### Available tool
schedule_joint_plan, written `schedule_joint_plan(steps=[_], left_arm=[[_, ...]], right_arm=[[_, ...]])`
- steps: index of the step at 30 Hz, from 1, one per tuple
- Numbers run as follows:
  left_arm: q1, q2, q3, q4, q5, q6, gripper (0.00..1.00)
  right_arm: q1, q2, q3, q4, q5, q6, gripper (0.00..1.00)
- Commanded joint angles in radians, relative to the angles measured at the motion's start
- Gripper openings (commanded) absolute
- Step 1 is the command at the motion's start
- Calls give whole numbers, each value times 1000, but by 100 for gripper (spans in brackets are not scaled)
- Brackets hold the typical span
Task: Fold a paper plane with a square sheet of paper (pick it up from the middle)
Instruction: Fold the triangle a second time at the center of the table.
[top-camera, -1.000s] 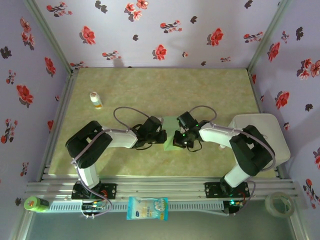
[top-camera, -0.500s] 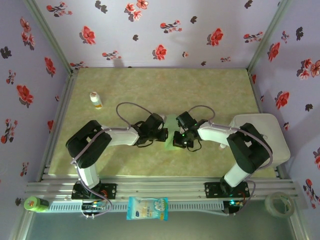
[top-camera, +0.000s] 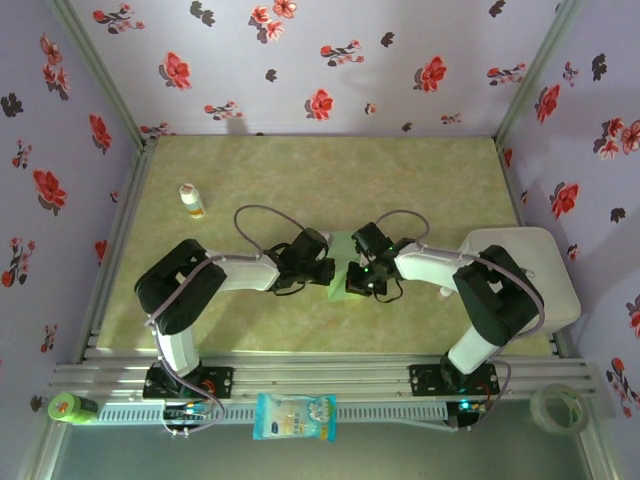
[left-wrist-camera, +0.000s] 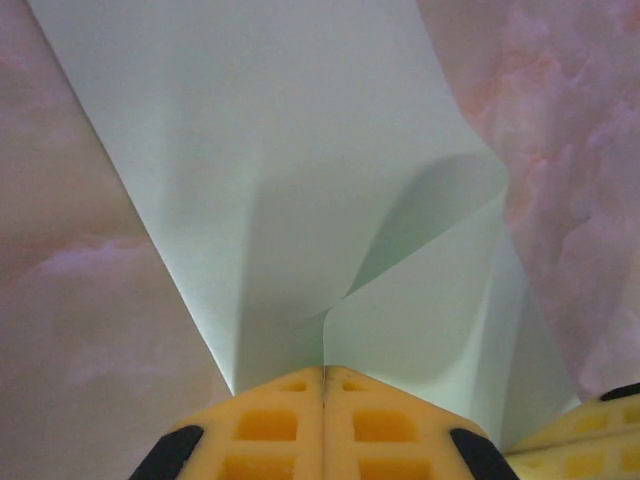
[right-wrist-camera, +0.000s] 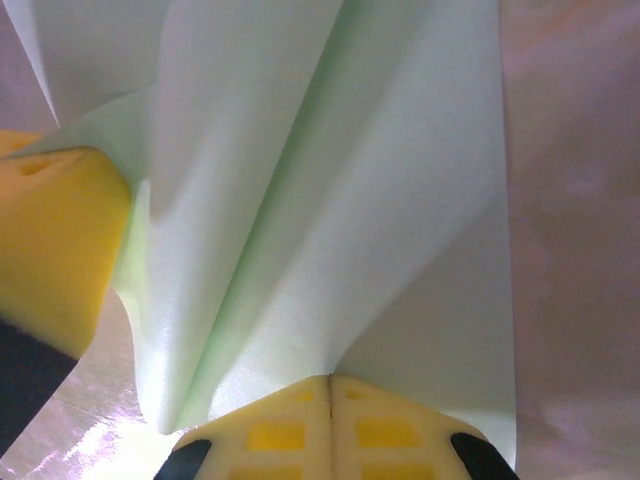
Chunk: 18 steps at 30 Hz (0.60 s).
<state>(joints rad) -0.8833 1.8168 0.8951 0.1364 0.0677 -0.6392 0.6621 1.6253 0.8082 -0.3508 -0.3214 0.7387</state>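
1. Both pincers are clamped on the paper (left-wrist-camera: 260, 180). My left pincer (left-wrist-camera: 323, 385) has its pads squeezed together on a curled-over fold. My right pincer (right-wrist-camera: 330, 385) is pinching a raised ridge the same way.
2. The paper is mid-tabletop (top-camera: 300, 180), right between my two wrists. It's buckled up where I hold it, and the rest trails down toward the surface.
3. Handling-wise it's thin, light and floppy. It won't hold a shape on its own and it'll crease wherever I squash it. I'd guess it tears if my arms pull apart. The best hold is probably on the middle ridge, close to the fold line, not out at a loose corner.
4. Compared with a second ago, my left arm has slid a bit toward the right one. Less green shows between them from above. Both grips look unchanged.
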Motion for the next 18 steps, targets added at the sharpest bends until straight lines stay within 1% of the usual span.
schedule_joint_plan(steps=[1,5,18], left_arm=[[2,19,4,0,-29,28,5],[3,27,-11,35,-19,46,6],[4,39,-29,39,-28,52,6]], right_arm=[[5,57,-16,-51,41,-22,0],[5,64,-14,-51,36,-25,0],[5,70,-12,-59,35,-31,1]])
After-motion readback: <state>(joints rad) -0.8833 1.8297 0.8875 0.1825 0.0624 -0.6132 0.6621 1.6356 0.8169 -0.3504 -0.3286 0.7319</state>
